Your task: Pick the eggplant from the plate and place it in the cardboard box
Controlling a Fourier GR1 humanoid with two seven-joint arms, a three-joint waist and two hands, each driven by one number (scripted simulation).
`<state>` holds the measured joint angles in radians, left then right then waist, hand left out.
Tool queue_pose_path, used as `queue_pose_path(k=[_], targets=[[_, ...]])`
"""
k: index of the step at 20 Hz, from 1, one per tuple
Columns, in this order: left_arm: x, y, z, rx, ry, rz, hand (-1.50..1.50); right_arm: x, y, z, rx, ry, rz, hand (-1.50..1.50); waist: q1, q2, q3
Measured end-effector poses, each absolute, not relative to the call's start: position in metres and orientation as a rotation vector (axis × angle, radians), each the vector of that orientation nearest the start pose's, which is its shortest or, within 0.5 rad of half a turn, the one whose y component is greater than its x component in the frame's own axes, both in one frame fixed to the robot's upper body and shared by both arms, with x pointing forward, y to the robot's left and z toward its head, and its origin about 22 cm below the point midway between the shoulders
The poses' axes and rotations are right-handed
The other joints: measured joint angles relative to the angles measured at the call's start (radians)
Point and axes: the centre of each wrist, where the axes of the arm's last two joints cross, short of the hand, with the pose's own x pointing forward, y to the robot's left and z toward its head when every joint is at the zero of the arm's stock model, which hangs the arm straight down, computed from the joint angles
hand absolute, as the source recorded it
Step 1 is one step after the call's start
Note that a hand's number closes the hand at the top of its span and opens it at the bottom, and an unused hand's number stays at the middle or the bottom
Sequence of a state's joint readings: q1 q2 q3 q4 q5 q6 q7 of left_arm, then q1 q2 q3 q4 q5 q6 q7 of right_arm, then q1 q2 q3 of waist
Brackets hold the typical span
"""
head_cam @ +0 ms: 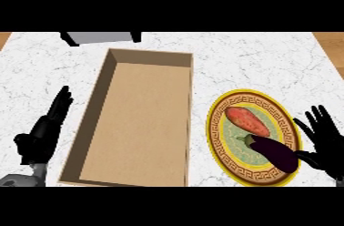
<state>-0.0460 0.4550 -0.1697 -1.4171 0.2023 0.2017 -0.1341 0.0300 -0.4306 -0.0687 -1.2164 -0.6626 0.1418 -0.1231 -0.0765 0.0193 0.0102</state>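
A dark purple eggplant (274, 151) lies on the near right part of a yellow-rimmed patterned plate (225, 112), its green stem pointing left. Beside it on the plate lies a reddish sweet potato (246, 120). The open cardboard box (139, 120) stands left of the plate, long and with nothing inside. My right hand (328, 145) is just right of the plate, open with fingers spread, its thumb close to the eggplant's near end. My left hand (42, 131) rests open left of the box, fingers pointing up.
The white marble counter (269, 61) ends in wood at the far corners. A grey object with dark parts (101, 37) sits at the far edge behind the box.
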Motion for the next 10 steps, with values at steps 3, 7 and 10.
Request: queue_pose_path(k=[3, 7, 10], targets=[[0.247, 0.306, -0.005, 0.309, -1.520, -0.261, 0.00, 0.188, -0.399, -0.058, 0.138, -1.477, -0.364, -1.50, 0.018, -0.017, -0.018], [0.255, 0.301, -0.003, 0.323, -1.493, -0.336, 0.00, 0.151, -0.431, -0.067, 0.212, -1.546, -0.238, -1.50, 0.042, -0.023, -0.023], [0.259, 0.298, -0.004, 0.323, -1.484, -0.369, 0.00, 0.132, -0.471, -0.055, 0.176, -1.482, -0.093, -1.50, 0.055, -0.019, -0.014]])
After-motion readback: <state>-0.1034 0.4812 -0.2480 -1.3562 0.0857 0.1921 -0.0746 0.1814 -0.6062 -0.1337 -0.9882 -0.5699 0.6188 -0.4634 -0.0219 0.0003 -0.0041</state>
